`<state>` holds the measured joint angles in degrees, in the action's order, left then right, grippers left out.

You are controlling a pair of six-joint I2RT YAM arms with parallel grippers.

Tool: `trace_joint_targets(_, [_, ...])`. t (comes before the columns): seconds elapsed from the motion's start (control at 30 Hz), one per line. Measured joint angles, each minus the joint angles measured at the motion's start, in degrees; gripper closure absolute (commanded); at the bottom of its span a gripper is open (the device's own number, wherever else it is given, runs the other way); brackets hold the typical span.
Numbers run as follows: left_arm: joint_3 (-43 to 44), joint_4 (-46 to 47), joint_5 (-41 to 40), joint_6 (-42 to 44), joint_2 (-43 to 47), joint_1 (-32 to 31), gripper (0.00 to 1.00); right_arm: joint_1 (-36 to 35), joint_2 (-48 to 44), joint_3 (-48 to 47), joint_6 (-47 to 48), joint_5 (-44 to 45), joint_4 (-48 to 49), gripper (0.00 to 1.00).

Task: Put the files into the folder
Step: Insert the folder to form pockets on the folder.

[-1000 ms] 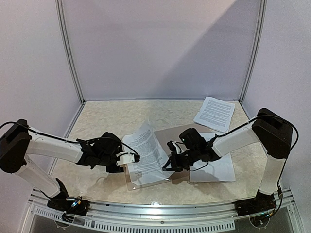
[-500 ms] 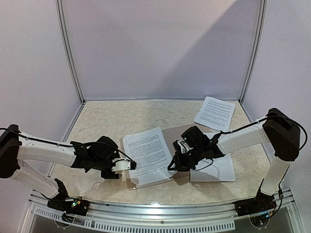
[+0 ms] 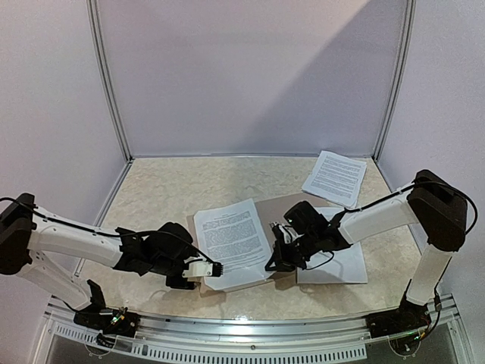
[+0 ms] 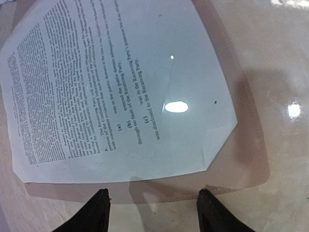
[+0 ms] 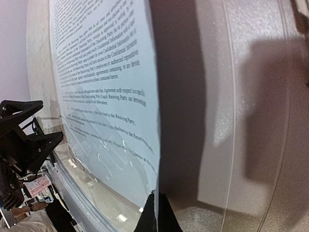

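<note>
The tan folder lies open mid-table. A printed white sheet of the files rests on it, under glossy clear plastic in the left wrist view. My left gripper is open and empty, its fingertips at the folder's left edge without touching it. My right gripper is shut on the right edge of that sheet, pinched between its fingers, with the tan folder surface beside it.
Another stack of printed sheets lies at the back right. A white sheet lies under my right arm. Purple walls with metal posts enclose the table. A metal rail runs along the near edge.
The sheet was bowed upward and now lies flat on the folder. My left gripper has moved back toward the near edge and slightly right. My right gripper has hardly moved.
</note>
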<state>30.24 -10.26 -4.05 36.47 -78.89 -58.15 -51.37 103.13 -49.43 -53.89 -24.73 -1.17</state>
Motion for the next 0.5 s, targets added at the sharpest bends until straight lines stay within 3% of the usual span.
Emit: trace_joint_targets(0.5, [-0.9, 2.7, 0.0, 0.2, -0.3, -0.1, 0.37, -0.6, 1.6, 1.2, -4.5, -1.2, 4.3, 1.0])
